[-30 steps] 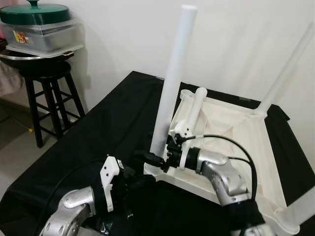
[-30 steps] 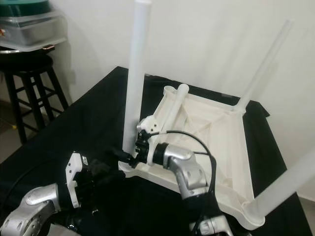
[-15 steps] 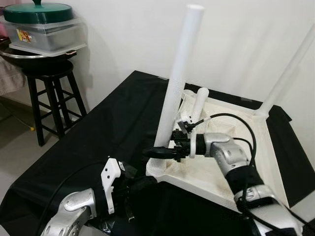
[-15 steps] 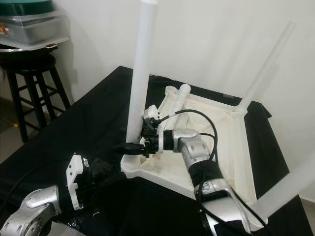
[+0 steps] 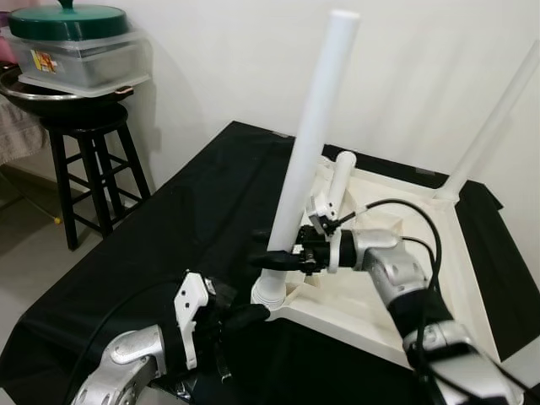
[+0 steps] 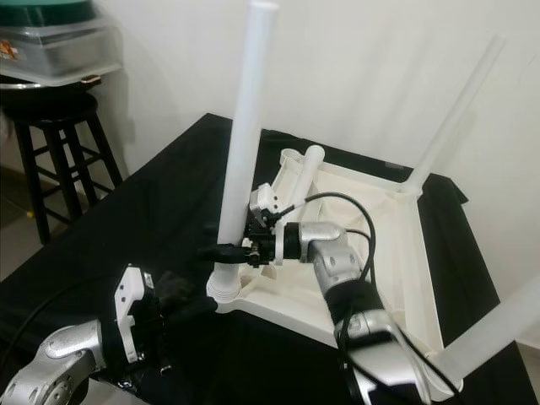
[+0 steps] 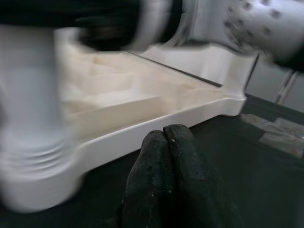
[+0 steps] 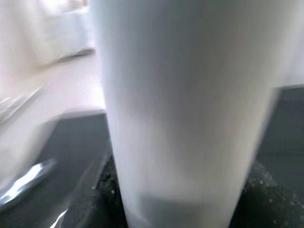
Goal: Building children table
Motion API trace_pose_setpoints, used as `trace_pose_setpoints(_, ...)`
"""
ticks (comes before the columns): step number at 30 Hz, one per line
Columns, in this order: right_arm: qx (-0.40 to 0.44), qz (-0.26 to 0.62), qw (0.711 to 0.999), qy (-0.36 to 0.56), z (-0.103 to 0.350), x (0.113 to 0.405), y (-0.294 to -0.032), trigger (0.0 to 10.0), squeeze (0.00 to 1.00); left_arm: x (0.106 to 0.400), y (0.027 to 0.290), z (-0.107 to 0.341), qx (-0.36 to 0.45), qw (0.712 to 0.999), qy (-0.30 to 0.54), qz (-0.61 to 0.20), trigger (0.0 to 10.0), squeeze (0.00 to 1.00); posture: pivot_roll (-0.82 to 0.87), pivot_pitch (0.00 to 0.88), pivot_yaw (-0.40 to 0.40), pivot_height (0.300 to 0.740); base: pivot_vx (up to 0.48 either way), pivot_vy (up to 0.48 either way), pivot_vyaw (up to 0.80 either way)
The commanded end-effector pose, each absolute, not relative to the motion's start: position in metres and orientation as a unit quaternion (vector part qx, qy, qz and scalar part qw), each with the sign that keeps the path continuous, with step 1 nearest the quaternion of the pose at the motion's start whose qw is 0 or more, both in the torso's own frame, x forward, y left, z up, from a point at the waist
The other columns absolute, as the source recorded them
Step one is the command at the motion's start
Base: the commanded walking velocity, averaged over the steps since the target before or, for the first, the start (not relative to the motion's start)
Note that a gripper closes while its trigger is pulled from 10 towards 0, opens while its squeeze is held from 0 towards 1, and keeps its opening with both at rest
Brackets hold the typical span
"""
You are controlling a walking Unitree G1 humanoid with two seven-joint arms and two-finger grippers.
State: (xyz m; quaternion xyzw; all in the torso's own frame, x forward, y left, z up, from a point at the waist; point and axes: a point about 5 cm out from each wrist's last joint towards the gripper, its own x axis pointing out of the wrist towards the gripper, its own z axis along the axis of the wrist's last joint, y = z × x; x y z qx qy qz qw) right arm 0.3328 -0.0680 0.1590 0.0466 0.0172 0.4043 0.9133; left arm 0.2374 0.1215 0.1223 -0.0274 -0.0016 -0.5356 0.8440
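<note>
Apparently clamped, right tool (image 5: 272, 257) around leg (image 5: 311, 148)

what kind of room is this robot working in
Probably a room in a home, used as a makeshift work area. A black wooden stool by the white wall holds a pan and a lidded food container, and the upturned white children's table lies on a surface draped in black cloth.

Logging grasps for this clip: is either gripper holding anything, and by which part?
The right gripper holds the upright white table leg low on its shaft, just above its socket. The left gripper, jaws shut, holds nothing.
</note>
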Motion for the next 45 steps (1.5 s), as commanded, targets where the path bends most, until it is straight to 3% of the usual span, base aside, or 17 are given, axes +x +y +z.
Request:
trace_pose_setpoints(1,0.046,0.291,0.951,0.091,0.130,0.320,-0.077,0.0,0.00,0.235,0.125,0.123,-0.026,0.844,0.001,-0.536,10.0,0.00,0.02,0.000,-0.108,0.740,0.000,0.000,0.00)
trace_pose_setpoints(2,0.016,0.272,0.957,0.100,0.124,0.300,-0.069,0.0,0.00,0.235,0.126,0.123,-0.026,0.844,0.001,-0.535,10.0,0.00,0.02,0.000,-0.103,0.740,0.000,0.000,0.00)
trace_pose_setpoints(11,0.014,0.274,0.958,0.081,0.130,0.298,-0.072,0.0,0.00,0.236,0.128,0.122,-0.026,0.841,0.007,-0.540,10.0,0.00,0.00,0.000,-0.074,0.740,0.000,0.000,0.00)
trace_pose_setpoints(12,0.018,0.267,0.960,0.080,0.131,0.304,-0.076,2.9,0.00,0.236,0.129,0.121,-0.023,0.837,0.013,-0.546,10.0,0.00,0.00,0.000,-0.076,0.740,0.000,0.000,0.00)
trace_pose_setpoints(13,0.018,0.267,0.960,0.080,0.131,0.304,-0.076,2.9,0.00,0.236,0.129,0.121,-0.023,0.837,0.013,-0.546,10.0,0.00,0.00,0.000,-0.076,0.740,0.000,0.000,0.00)
trace_pose_setpoints(14,0.043,0.276,0.956,0.087,0.131,0.305,-0.076,10.0,0.00,0.236,0.129,0.121,-0.022,0.837,0.014,-0.546,10.0,0.00,0.00,0.000,-0.077,0.740,0.000,0.000,0.00)
trace_pose_setpoints(15,0.043,0.276,0.956,0.087,0.131,0.305,-0.076,10.0,0.00,0.236,0.129,0.121,-0.022,0.837,0.014,-0.546,10.0,0.00,0.00,0.000,-0.077,0.740,0.000,0.000,0.00)
trace_pose_setpoints(16,0.057,0.298,0.949,0.090,0.132,0.303,-0.071,10.0,1.00,0.236,0.129,0.121,-0.023,0.839,0.013,-0.543,10.0,0.00,0.00,0.000,-0.078,0.740,0.000,0.000,0.00)
trace_pose_setpoints(19,0.074,0.365,0.925,0.073,0.141,0.297,-0.061,10.0,1.00,0.235,0.130,0.121,-0.027,0.844,0.008,-0.536,10.0,0.00,0.00,0.000,-0.082,0.740,0.000,0.000,0.00)
trace_pose_setpoints(24,0.056,0.388,0.919,0.043,0.157,0.289,-0.062,10.0,0.96,0.237,0.130,0.123,-0.038,0.853,0.000,-0.521,10.0,0.00,0.00,0.000,-0.085,0.740,0.000,0.000,0.00)
trace_pose_setpoints(25,0.052,0.376,0.924,0.039,0.160,0.291,-0.068,10.0,0.31,0.239,0.131,0.125,-0.043,0.858,-0.004,-0.512,10.0,0.00,0.00,0.000,-0.085,0.740,0.000,0.000,0.00)
trace_pose_setpoints(26,0.043,0.358,0.932,0.041,0.160,0.293,-0.078,10.0,0.00,0.240,0.132,0.127,-0.048,0.866,-0.011,-0.498,10.0,0.00,-0.01,0.000,-0.088,0.740,0.000,0.000,0.00)
trace_pose_setpoints(30,0.035,0.334,0.941,0.050,0.156,0.294,-0.097,10.0,0.00,0.242,0.137,0.131,-0.052,0.886,-0.023,-0.461,10.0,0.00,-0.02,0.000,-0.087,0.740,0.000,0.000,0.00)
trace_pose_setpoints(33,0.022,0.301,0.951,0.061,0.148,0.283,-0.127,10.0,0.00,0.246,0.152,0.134,-0.058,0.929,-0.032,-0.364,10.0,0.00,-0.03,0.000,-0.082,0.740,0.000,0.000,0.00)
trace_pose_setpoints(36,0.022,0.291,0.954,0.064,0.147,0.278,-0.135,10.0,0.00,0.247,0.157,0.133,-0.058,0.939,-0.030,-0.336,10.0,0.00,-0.03,0.000,-0.082,0.740,0.000,0.000,0.00)
trace_pose_setpoints(39,0.042,0.098,0.991,0.083,0.132,0.260,-0.170,10.0,0.00,0.242,0.182,0.132,-0.048,0.976,-0.015,-0.213,10.0,0.00,-0.05,0.000,-0.071,0.740,0.000,0.000,0.00)
trace_pose_setpoints(45,-0.025,0.061,0.993,0.103,0.120,0.250,-0.181,10.0,0.00,0.232,0.173,0.120,-0.048,0.979,0.012,-0.195,10.0,0.00,-0.05,0.000,-0.061,0.740,0.000,0.000,0.00)
